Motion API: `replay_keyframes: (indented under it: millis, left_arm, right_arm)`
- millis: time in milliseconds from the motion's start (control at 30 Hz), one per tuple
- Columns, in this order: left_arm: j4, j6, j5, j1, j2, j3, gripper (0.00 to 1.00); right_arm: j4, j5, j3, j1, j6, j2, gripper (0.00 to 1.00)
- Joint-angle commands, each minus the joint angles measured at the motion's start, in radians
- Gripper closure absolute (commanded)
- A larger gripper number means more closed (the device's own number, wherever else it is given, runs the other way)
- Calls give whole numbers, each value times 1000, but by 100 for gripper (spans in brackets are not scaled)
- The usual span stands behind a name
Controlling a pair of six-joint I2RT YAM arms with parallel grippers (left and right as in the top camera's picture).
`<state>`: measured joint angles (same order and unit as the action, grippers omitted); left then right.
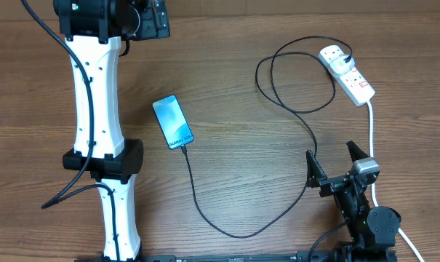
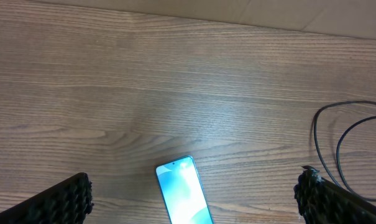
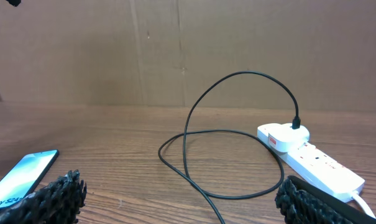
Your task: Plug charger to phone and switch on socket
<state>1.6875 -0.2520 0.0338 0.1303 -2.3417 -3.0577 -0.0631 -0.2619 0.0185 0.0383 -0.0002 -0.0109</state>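
The phone (image 1: pixel 172 122) lies flat left of centre, its cyan screen up; it also shows in the left wrist view (image 2: pixel 184 196) and the right wrist view (image 3: pixel 20 180). The black charger cable (image 1: pixel 205 211) meets the phone's lower edge, loops across the table (image 3: pixel 188 124), and its plug (image 1: pixel 343 57) sits in the end outlet of the white socket strip (image 1: pixel 350 76) at the far right (image 3: pixel 318 165). My left gripper (image 2: pixel 195 185) is open and empty, hovering behind the phone near the far edge (image 1: pixel 156 20). My right gripper (image 1: pixel 334 169) is open and empty (image 3: pixel 180 190), in front of the strip.
The strip's thick white cord (image 1: pixel 371 135) runs down the right side past my right gripper. A cardboard wall (image 3: pixel 188 50) stands behind the table. The left arm's white links (image 1: pixel 96 109) stretch along the left side.
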Motion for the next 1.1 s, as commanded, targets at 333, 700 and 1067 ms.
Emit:
replay_keyframes:
  millis: [333,700,1067]
  left_arm:
    - [2,12,-8,-5,0,-6,1]
    - [1,65,97,-1,15,-6,1]
    - [-174,66,48,-4,307,319,0]
  right_arm:
    - [5,6,-11,-5,-1,8,0]
    - [5,6,-11,-5,-1,8,0]
    - [5,6,-11,-5,-1,8,0]
